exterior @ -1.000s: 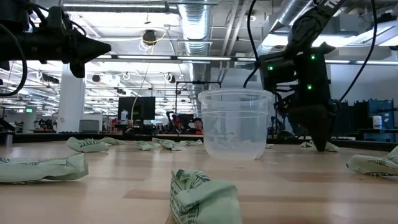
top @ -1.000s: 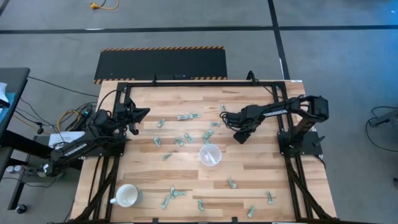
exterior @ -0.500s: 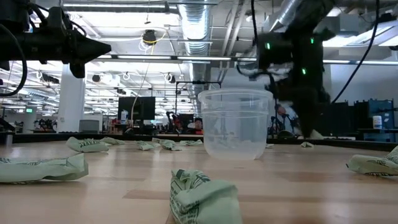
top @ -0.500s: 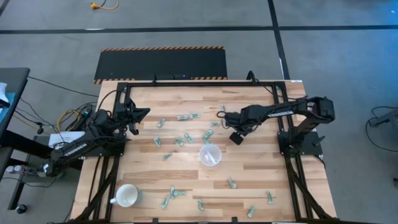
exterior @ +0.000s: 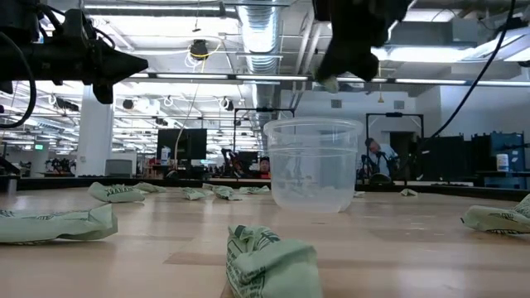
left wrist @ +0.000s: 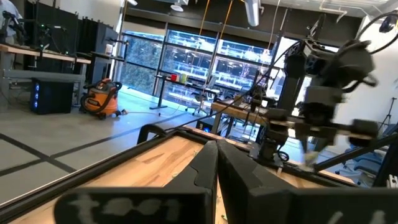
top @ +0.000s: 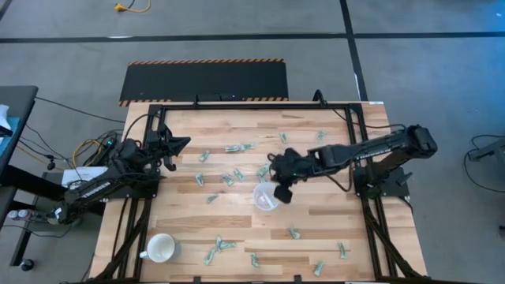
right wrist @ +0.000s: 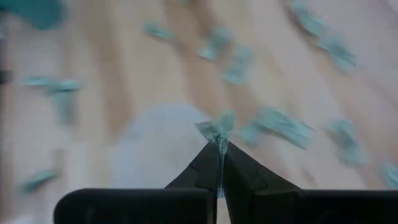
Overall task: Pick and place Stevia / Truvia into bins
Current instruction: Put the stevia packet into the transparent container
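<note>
Looking down, the high view shows the right gripper [top: 282, 192] stretched over the table [top: 331, 213] at the rim of the clear cup [top: 265, 197], though what is pinched there is hidden; it is shown by the right wrist view, where a pale green sachet [right wrist: 217, 130] is clamped between the closed fingertips [right wrist: 219, 151], its free end sticking out past them above the blurred cup [right wrist: 160, 146]. More sachets [top: 219, 247] are scattered over the wood, while the left gripper [top: 175, 143], fingers pressed together, is held near the table's left edge
</note>
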Robot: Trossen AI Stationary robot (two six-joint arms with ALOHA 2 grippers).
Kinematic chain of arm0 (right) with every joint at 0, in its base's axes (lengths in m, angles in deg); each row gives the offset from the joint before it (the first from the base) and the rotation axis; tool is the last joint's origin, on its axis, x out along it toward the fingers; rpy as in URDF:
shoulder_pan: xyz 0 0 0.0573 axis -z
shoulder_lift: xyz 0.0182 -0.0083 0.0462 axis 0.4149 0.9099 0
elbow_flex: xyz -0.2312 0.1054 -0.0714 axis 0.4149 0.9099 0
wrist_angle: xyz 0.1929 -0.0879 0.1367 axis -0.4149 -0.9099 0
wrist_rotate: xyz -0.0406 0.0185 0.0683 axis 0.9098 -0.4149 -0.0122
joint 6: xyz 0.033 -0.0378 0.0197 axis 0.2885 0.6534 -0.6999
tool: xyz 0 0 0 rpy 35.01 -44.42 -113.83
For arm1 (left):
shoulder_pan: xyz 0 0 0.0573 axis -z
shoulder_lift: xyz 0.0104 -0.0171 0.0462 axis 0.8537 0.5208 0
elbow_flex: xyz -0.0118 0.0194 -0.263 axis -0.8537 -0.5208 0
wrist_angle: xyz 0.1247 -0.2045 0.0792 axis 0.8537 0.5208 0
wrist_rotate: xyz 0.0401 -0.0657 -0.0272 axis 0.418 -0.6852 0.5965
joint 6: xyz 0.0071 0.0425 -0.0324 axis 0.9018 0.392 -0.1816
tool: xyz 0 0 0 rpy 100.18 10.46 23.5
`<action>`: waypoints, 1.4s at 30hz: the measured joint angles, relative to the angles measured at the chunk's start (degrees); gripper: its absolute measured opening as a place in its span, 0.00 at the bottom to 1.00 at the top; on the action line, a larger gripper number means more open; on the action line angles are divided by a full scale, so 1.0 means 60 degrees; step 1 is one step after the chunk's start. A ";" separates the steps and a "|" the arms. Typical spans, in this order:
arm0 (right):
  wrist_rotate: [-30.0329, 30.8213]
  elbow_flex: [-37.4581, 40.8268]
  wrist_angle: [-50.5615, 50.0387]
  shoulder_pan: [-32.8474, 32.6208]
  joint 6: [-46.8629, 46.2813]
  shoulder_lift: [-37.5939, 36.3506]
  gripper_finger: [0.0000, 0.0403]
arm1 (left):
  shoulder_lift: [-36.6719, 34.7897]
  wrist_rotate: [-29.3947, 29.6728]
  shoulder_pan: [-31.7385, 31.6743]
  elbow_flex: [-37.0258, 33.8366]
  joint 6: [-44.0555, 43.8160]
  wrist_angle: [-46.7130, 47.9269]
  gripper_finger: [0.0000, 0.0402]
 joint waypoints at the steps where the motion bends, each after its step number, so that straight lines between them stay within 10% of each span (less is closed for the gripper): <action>1: -0.0132 0.0000 0.0161 -0.0081 0.0049 0.0000 0.01 | -0.0003 0.0000 0.0000 0.0000 0.0000 0.0000 0.00; 22: 0.0193 0.0000 0.0361 -0.0621 -0.0353 0.0007 0.20 | -0.0004 -0.0004 -0.0003 0.0000 -0.0044 0.0004 0.00; 42: 0.2976 0.1397 -0.2507 0.0167 -0.0689 -0.1396 0.18 | 0.0000 -0.0018 0.0000 0.0000 -0.0040 0.0014 0.00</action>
